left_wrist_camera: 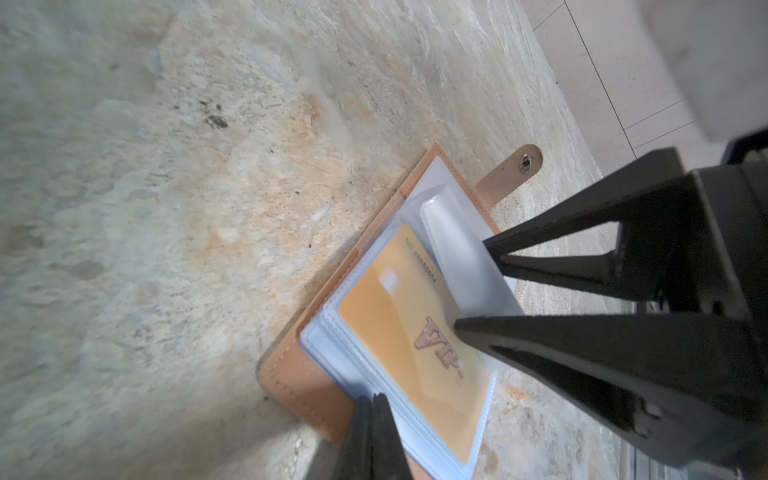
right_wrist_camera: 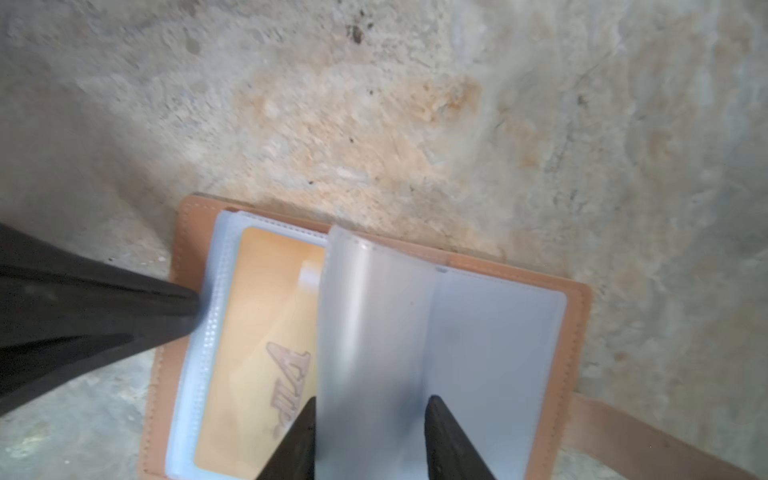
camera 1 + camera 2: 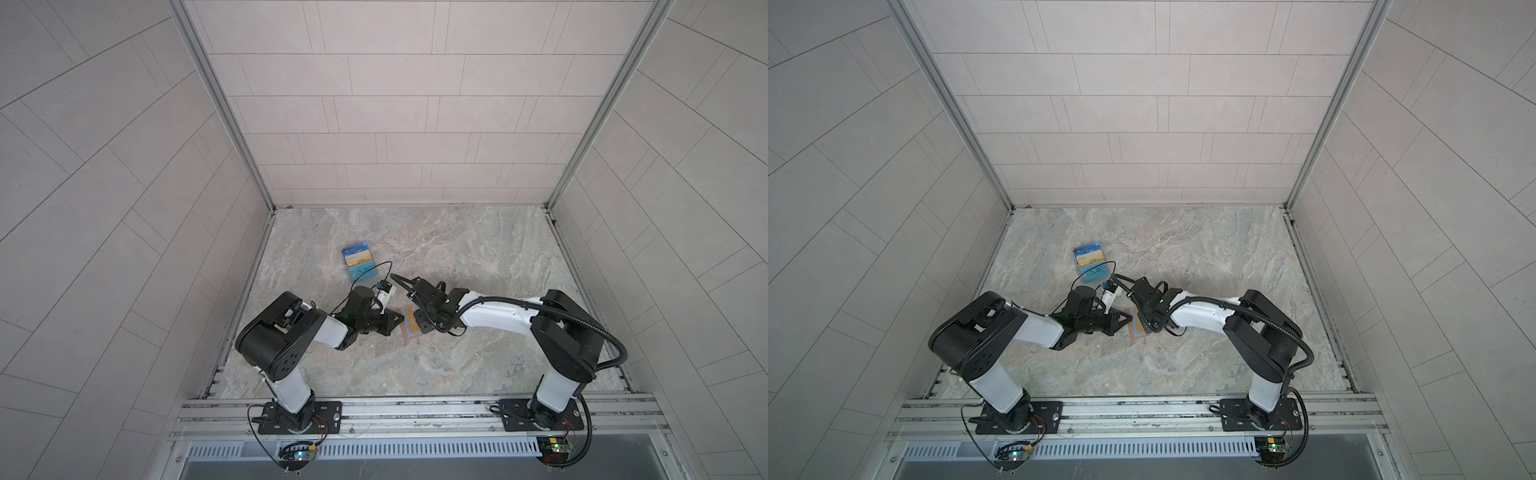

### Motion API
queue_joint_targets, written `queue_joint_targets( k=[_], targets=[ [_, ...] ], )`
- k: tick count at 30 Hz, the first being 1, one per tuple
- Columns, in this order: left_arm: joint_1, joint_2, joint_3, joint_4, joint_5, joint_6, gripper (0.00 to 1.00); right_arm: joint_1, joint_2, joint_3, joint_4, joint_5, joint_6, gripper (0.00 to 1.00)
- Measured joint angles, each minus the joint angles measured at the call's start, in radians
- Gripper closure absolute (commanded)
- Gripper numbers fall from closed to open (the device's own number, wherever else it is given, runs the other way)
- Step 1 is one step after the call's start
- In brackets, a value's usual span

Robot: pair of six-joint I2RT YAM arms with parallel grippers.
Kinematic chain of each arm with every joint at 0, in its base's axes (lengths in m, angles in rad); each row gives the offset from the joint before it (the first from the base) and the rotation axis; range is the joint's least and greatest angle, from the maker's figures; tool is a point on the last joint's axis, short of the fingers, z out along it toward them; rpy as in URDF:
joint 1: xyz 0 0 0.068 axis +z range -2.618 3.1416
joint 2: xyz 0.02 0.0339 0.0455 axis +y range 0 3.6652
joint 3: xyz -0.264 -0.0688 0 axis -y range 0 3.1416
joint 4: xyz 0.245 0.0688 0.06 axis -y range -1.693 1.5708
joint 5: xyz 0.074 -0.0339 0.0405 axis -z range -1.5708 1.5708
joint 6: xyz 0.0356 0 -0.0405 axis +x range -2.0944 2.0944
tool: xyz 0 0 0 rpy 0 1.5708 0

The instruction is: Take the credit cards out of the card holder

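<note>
Tan leather bifold card holder (image 2: pixel 577 332) lies open on marble tabletop (image 2: pixel 374 104), gold plastic card (image 2: pixel 266 332) inside. My left gripper (image 2: pixel 193 306) is shut, pressing its edge; right gripper (image 2: pixel 371 401) half open w/ translucent sleeve (image 2: pixel 374 311) btwn jaws.

Both top views: we look steeply down from high over the base rail (image 3: pixel 415 409) onto the whole table (image 3: pixel 457 249).
Wrist views: we sit close over the card holder (image 1: pixel 291 382), facing it from opposite sides.
</note>
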Motion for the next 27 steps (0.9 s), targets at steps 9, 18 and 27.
queue_joint_targets(
  k=[9,18,27],
  targets=[
    [0.0,-0.004,0.013,-0.031,0.002,0.009,1.0,-0.084,-0.071,-0.032,-0.073,0.073,-0.001,0.61],
    [0.0,-0.014,0.018,-0.055,-0.005,0.019,1.0,-0.111,-0.196,-0.031,-0.141,-0.037,-0.023,0.61],
    [-0.001,-0.019,0.018,-0.061,-0.007,0.022,1.0,-0.149,-0.114,-0.002,-0.026,-0.411,-0.025,0.54]
  ],
)
